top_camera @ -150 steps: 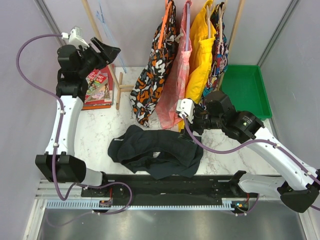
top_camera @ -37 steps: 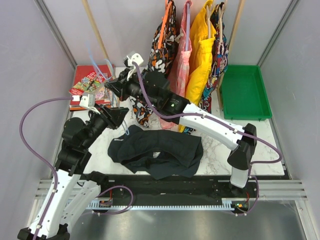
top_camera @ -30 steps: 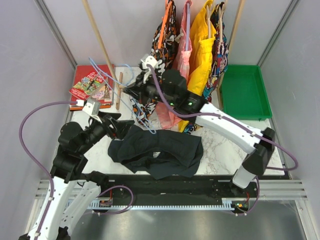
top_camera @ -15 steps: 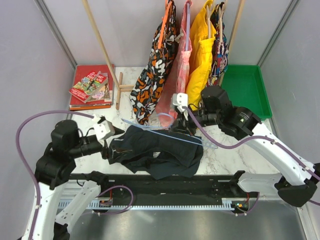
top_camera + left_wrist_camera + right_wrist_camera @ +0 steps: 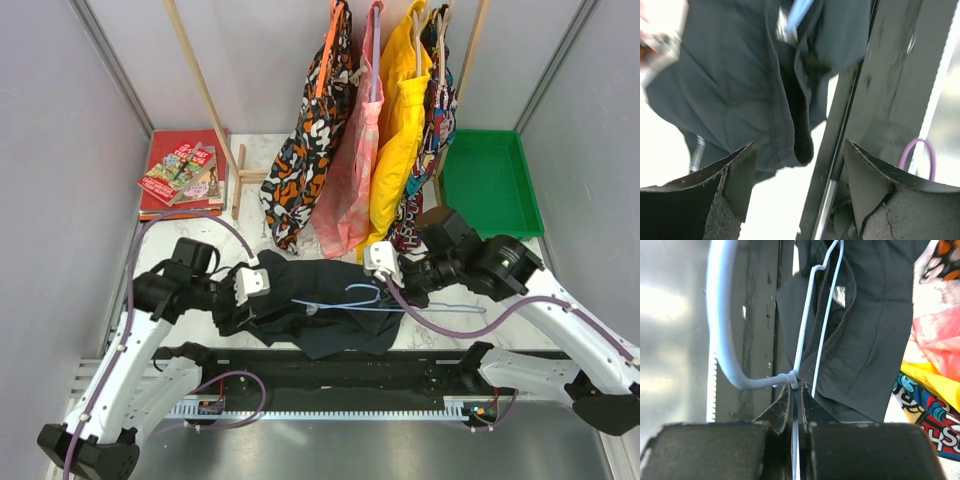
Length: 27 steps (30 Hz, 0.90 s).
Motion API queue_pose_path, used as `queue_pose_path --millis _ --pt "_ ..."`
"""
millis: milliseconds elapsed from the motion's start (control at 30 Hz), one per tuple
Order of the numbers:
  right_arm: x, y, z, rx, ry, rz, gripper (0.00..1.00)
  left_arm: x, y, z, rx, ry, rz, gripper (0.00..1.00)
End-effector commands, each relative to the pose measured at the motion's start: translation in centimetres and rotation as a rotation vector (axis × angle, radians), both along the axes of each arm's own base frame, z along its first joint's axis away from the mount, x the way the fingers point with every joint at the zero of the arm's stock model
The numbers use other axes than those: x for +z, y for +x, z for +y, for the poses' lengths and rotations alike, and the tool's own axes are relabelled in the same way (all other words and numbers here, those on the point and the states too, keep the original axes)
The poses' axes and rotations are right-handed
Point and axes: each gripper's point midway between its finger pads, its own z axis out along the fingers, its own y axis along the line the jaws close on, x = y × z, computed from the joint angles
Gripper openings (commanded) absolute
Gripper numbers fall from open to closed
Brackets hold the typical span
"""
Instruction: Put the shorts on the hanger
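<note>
The black shorts (image 5: 330, 312) lie crumpled on the marble table near its front edge. The pale-blue wire hanger (image 5: 352, 306) lies across them, its far end reaching right toward my right arm. My right gripper (image 5: 408, 288) is shut on the hanger (image 5: 801, 335) just below the twisted neck, with the hook (image 5: 720, 335) curving left over the rail. The shorts (image 5: 875, 325) lie beyond the tips. My left gripper (image 5: 252, 300) is at the shorts' left edge. It (image 5: 797, 175) stands open, with a dark folded hem of the shorts (image 5: 740, 85) just at its fingertips.
Patterned (image 5: 305, 150), pink (image 5: 350, 170) and yellow (image 5: 400, 130) garments hang from a wooden rack at the back. Books (image 5: 185, 175) lie back left, a green tray (image 5: 490, 180) back right. A black rail (image 5: 340, 365) runs along the table's near edge.
The right gripper has brought the hanger down toward the near edge, so it now lies over the shorts. The left gripper has moved down to the shorts' left edge and narrowed a little.
</note>
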Motion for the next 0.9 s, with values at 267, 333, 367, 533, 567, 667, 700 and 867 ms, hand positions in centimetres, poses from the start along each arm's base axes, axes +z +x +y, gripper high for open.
queue_pose_path --millis 267,333,367,533,567,667,700,867 --pt "-3.4 3.9 1.8 0.153 -0.158 -0.093 0.0 -4.9 3.4 1.1 0.001 0.135 -0.037 0.74" --pt "-3.3 4.1 2.1 0.167 -0.154 -0.096 0.0 -5.4 3.7 1.3 0.009 0.149 -0.034 0.72" --pt "-3.3 4.1 2.4 0.178 -0.153 -0.1 0.0 -5.7 3.9 1.3 0.011 0.155 -0.036 0.72" --pt "-3.4 3.2 3.0 0.244 -0.162 -0.106 0.0 -6.4 4.4 1.5 0.018 0.176 -0.019 0.58" --pt "-3.5 2.7 3.3 0.268 -0.165 -0.109 0.0 -6.5 4.4 1.4 0.015 0.176 -0.015 0.55" --pt "-3.9 2.6 4.3 0.298 -0.172 -0.119 0.0 -6.3 4.3 0.9 -0.008 0.154 -0.011 0.37" --pt "-3.9 2.7 4.6 0.301 -0.168 -0.118 0.0 -6.3 4.2 0.9 -0.013 0.15 -0.008 0.27" --pt "-3.6 3.8 6.9 0.281 -0.131 -0.126 0.0 -5.9 4.4 0.9 -0.01 0.154 -0.002 0.02"
